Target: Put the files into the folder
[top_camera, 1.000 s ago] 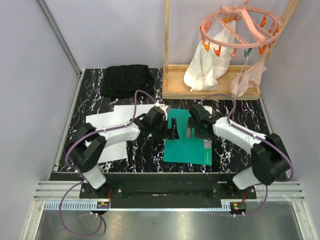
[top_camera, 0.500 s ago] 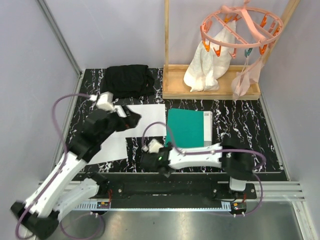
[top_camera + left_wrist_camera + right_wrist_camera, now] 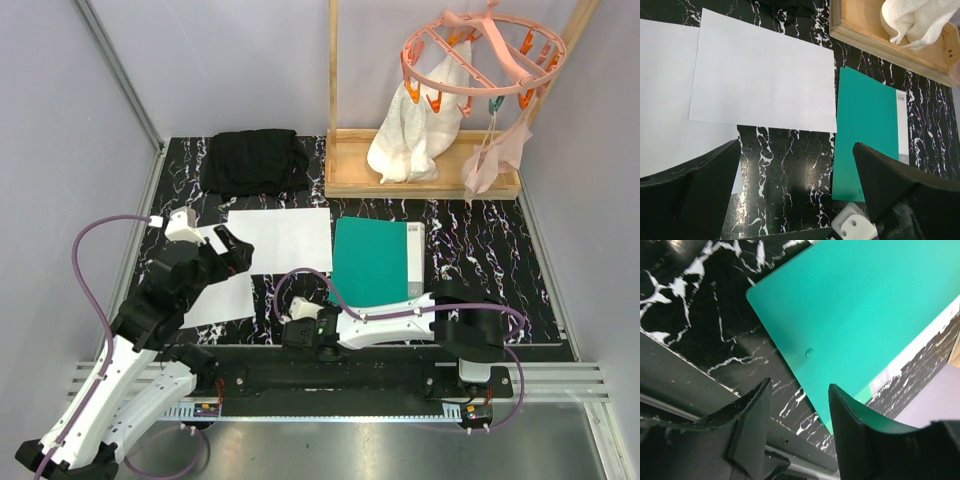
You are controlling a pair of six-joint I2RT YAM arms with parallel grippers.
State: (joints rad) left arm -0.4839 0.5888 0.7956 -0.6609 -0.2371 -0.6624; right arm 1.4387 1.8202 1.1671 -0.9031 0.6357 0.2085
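- Now that the right arm has pulled back from the middle of the worktop (image 3: pixel 480 230) to its near edge and the left one up and to the left, nothing is being handled.
- The folder (image 3: pixel 378 262) lies flat and closed at centre-right. The claws that worked over it a second ago have gone, so it probably needs opening before loading.
- The first sheet (image 3: pixel 280 240) lies just left of the folder. The second sheet (image 3: pixel 215 295) lies further left, partly under the first. Both are outside the folder.
- The left claw (image 3: pixel 796 145) is wide and empty, above the sheets.
- The right claw (image 3: pixel 800 386) is narrowing with nothing between its fingers, by the folder's near corner.
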